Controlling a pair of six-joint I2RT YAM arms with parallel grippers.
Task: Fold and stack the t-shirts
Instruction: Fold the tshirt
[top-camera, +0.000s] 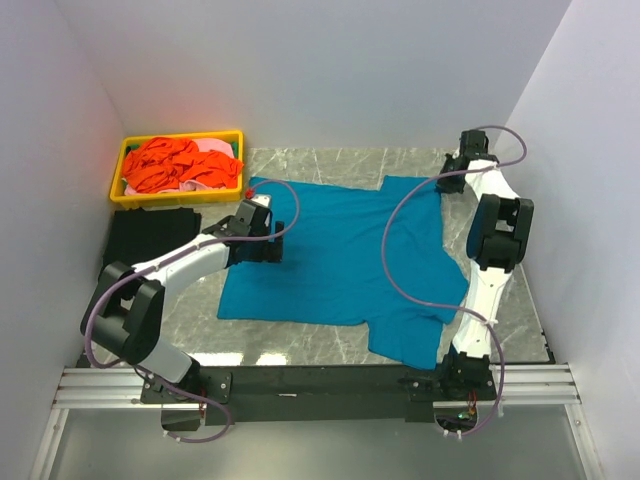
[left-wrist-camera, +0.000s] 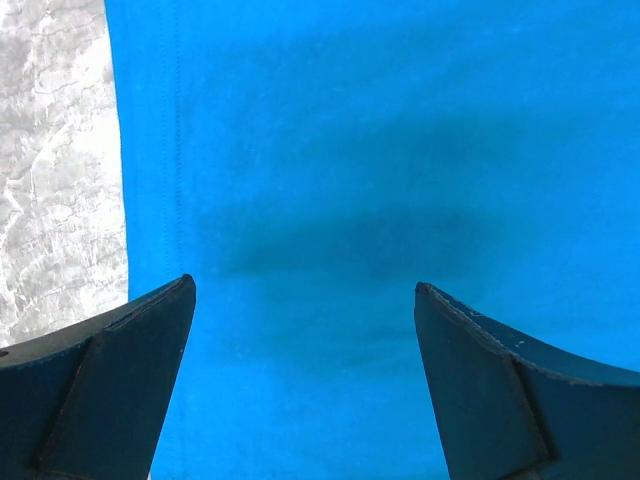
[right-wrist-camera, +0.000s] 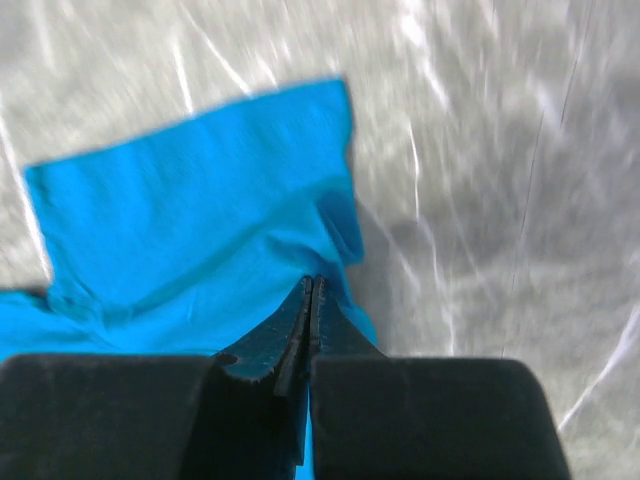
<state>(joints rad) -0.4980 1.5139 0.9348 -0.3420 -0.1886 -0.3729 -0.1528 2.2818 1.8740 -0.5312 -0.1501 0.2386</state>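
Teal-blue t-shirt (top-camera: 330, 260): in the top view it lay spread flat across the middle of the marble table (top-camera: 320, 165), one sleeve toward the far right and a corner hanging near the front edge.
Left gripper (top-camera: 266, 248): stood over the shirt's left part.
Right gripper (top-camera: 450, 180): was at the far right sleeve.
Yellow tray (top-camera: 215, 133): sat in the far left corner and held crumpled orange-red t-shirts (top-camera: 170, 165) over a pink t-shirt (top-camera: 212, 150).
Black shirt (top-camera: 150, 240): lay folded just in front of the tray.

Left wrist view: the teal-blue t-shirt (left-wrist-camera: 380, 150) filled the frame, its stitched hem running beside bare table (left-wrist-camera: 55, 150). The left gripper (left-wrist-camera: 305, 380) had its fingers (left-wrist-camera: 110, 390) wide apart above the cloth, holding nothing.

Right wrist view: the sleeve of the teal-blue t-shirt (right-wrist-camera: 190, 210) lay on the table (right-wrist-camera: 500, 200). The right gripper (right-wrist-camera: 310, 285) had its jaws pressed together, tips at a raised fold. Whether cloth was pinched could not be told.
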